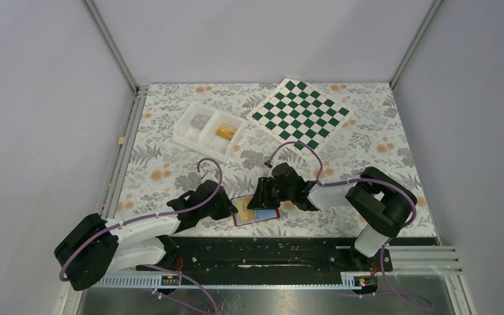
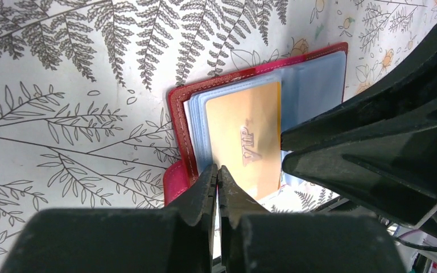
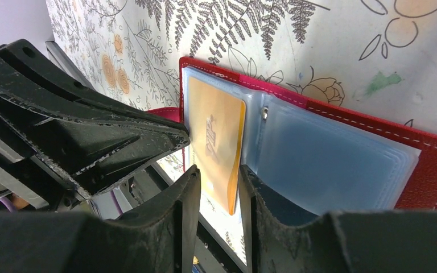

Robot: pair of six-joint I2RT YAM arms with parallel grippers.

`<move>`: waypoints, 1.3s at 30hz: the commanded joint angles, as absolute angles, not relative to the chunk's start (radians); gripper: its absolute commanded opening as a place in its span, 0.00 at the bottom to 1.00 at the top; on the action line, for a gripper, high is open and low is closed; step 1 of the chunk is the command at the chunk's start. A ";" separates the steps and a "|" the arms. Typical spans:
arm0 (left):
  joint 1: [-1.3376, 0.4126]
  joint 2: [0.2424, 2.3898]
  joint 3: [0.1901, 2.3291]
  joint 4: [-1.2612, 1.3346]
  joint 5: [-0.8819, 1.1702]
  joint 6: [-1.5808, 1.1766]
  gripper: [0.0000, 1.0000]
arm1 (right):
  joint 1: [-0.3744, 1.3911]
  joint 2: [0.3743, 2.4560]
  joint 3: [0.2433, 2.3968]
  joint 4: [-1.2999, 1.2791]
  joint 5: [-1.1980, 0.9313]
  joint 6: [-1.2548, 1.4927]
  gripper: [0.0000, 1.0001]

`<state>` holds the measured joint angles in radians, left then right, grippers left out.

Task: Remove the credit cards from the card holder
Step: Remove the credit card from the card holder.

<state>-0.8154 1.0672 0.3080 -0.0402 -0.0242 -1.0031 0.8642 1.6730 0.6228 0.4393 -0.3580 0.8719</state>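
Observation:
The red card holder (image 1: 268, 216) lies open near the table's front edge, pale blue sleeves up; it also shows in the left wrist view (image 2: 177, 114) and the right wrist view (image 3: 432, 165). An orange-yellow credit card (image 2: 244, 131) marked VIP sticks partly out of a sleeve toward the holder's middle fold. My right gripper (image 3: 216, 170) is narrowly open with that card's (image 3: 216, 131) free end between its fingers, the card's edge against one finger. My left gripper (image 2: 217, 169) is shut, its tips at the holder's edge beside the small red tab (image 2: 173, 182).
A white two-compartment tray (image 1: 190, 138) stands at the back left with an orange card (image 1: 225, 132) and a grey item (image 1: 200, 121) in it. A green-and-white chessboard (image 1: 300, 113) lies at the back right. The two grippers sit close together over the holder.

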 commanded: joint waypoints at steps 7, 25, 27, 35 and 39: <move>-0.832 1.154 0.337 -0.005 -0.066 -0.984 0.04 | 0.873 1.644 0.619 0.431 -0.334 0.856 0.40; -0.839 1.115 0.307 -0.005 -0.035 -1.006 0.04 | 0.867 1.701 0.570 0.665 -0.406 0.942 0.19; -0.838 1.114 0.305 -0.004 -0.034 -1.007 0.04 | 0.865 1.701 0.556 0.703 -0.411 0.954 0.16; -0.838 1.110 0.293 0.037 -0.020 -1.017 0.04 | 0.858 1.679 0.510 0.799 -0.425 0.960 0.09; -0.838 1.107 0.293 0.037 -0.010 -1.022 0.04 | 0.854 1.696 0.494 0.889 -0.446 0.988 0.15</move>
<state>-0.8249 1.1065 0.3111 0.0074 -0.0490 -1.0042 0.8497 1.6901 0.4938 0.6865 -0.3683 0.9451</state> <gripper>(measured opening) 0.040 0.107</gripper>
